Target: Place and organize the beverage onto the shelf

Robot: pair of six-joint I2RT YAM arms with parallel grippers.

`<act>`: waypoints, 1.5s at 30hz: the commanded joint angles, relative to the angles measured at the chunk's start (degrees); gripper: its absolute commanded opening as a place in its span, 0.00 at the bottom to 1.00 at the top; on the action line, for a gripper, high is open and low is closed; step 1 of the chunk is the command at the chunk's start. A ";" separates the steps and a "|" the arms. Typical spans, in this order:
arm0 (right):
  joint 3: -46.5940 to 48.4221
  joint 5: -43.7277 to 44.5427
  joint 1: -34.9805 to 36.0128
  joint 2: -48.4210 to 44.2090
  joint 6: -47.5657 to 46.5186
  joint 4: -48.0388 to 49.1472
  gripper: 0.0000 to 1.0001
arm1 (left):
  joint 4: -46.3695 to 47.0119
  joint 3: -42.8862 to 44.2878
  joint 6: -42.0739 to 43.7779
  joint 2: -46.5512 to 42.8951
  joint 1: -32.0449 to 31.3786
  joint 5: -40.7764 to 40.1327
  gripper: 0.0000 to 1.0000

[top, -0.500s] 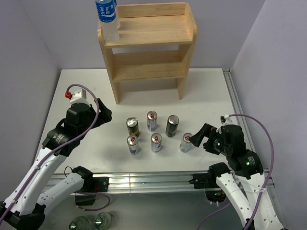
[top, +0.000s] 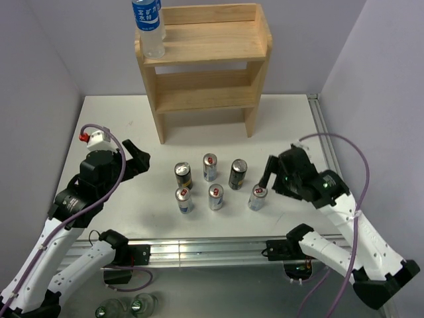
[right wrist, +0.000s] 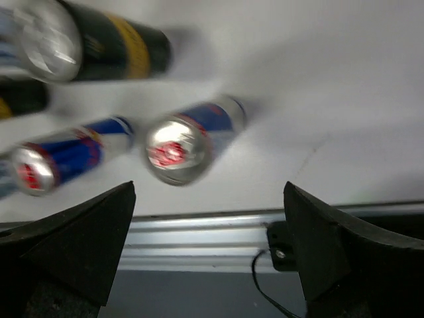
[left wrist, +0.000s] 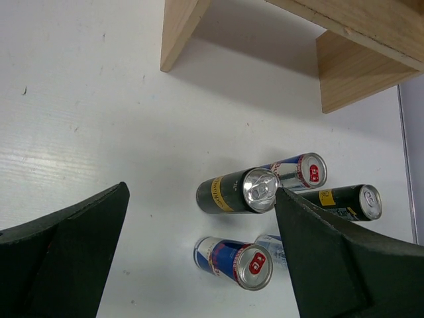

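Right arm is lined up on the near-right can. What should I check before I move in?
1. Right hand open: ok.
2. Left hand open and empty: ok.
3. Near-right blue-and-silver can upright: ok.
4. That can within the right hand's span: ok, though left of centre in the wrist view.
5. Gap to the near-row middle silver can: ok, they stand apart.
6. Room on the light wooden two-tier shelf: ok; only two clear blue-labelled bottles stand at the top tier's left end.
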 commanded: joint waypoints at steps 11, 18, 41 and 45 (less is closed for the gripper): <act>26.47 35.01 29.73 22.52 13.89 -14.05 1.00 | 2.52 1.87 0.07 1.69 -0.23 -5.56 0.99; 11.72 29.41 41.99 17.11 35.72 -14.01 1.00 | 3.83 1.78 1.38 2.04 -0.23 -6.00 0.99; -13.16 29.57 43.58 11.99 40.21 10.25 1.00 | 7.70 -1.12 5.07 0.02 -0.31 -5.38 0.99; -14.31 33.44 43.40 16.12 41.43 12.63 1.00 | 7.35 -0.86 5.60 -0.24 -0.23 -5.82 0.99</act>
